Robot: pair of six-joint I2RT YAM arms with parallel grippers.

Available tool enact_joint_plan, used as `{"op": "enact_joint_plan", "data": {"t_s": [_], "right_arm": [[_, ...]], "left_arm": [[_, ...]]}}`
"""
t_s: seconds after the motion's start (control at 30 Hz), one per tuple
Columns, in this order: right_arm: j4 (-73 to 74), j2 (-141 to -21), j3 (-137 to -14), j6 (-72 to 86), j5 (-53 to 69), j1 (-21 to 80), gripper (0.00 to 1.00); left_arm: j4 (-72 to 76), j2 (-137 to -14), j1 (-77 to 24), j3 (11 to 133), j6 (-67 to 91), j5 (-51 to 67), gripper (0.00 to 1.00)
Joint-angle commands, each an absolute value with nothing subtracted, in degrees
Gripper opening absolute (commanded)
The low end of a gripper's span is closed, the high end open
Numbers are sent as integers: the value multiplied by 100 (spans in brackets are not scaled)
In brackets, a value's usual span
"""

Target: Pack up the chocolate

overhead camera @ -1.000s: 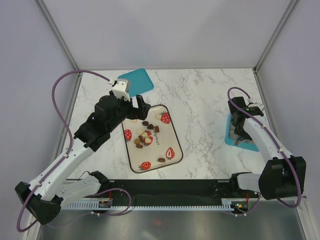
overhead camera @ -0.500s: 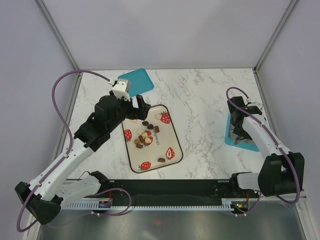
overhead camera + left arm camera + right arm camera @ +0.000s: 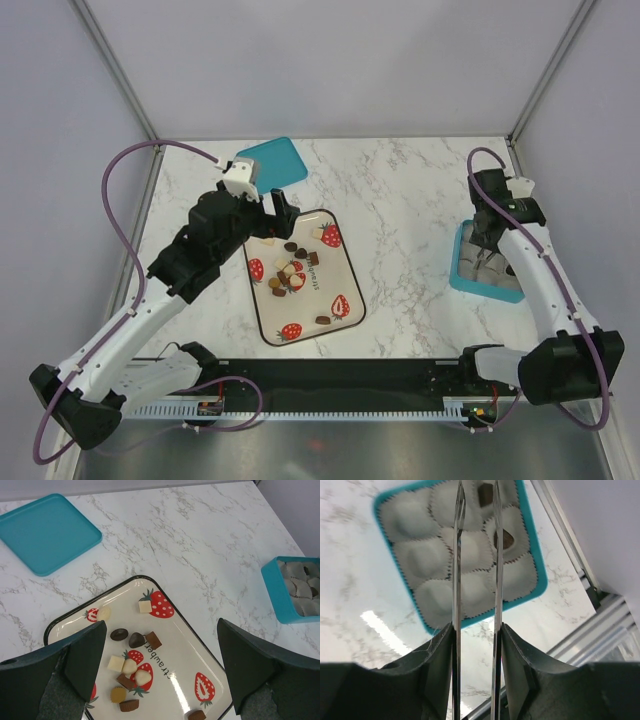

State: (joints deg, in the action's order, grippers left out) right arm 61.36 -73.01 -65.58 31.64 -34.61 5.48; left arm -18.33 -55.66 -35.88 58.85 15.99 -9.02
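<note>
1. On the table, top view: chocolate lies loose on a tray. The left gripper hangs over the tray's far end, and the right gripper hangs over a box.
2. Left wrist: the fingers are spread wide and empty, above the tray. A lid lies beyond it.
3. Right wrist: the fingers hold thin metal tongs, which are slightly parted and grip nothing. Two dark pieces sit in the box's cups.

White marble tabletop, plain grey walls, aluminium posts.
</note>
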Motion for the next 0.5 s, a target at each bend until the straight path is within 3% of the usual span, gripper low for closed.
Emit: {"op": "enact_joint_plan", "data": {"t_s": [0.0, 0.2, 0.47], "right_arm": [[6100, -6909, -7153, 2611, -2657, 597, 47], [5564, -6566, -7357, 2163, -1260, 1238, 47], [4501, -6495, -6487, 2214, -176, 2846, 47]], "left_arm": [[-1749, -5423, -3621, 5897, 1512, -1125, 100], [-1749, -5353, -3621, 5915, 1512, -1099, 100], [-1775, -5195, -3621, 5941, 1442, -1274, 100]]}}
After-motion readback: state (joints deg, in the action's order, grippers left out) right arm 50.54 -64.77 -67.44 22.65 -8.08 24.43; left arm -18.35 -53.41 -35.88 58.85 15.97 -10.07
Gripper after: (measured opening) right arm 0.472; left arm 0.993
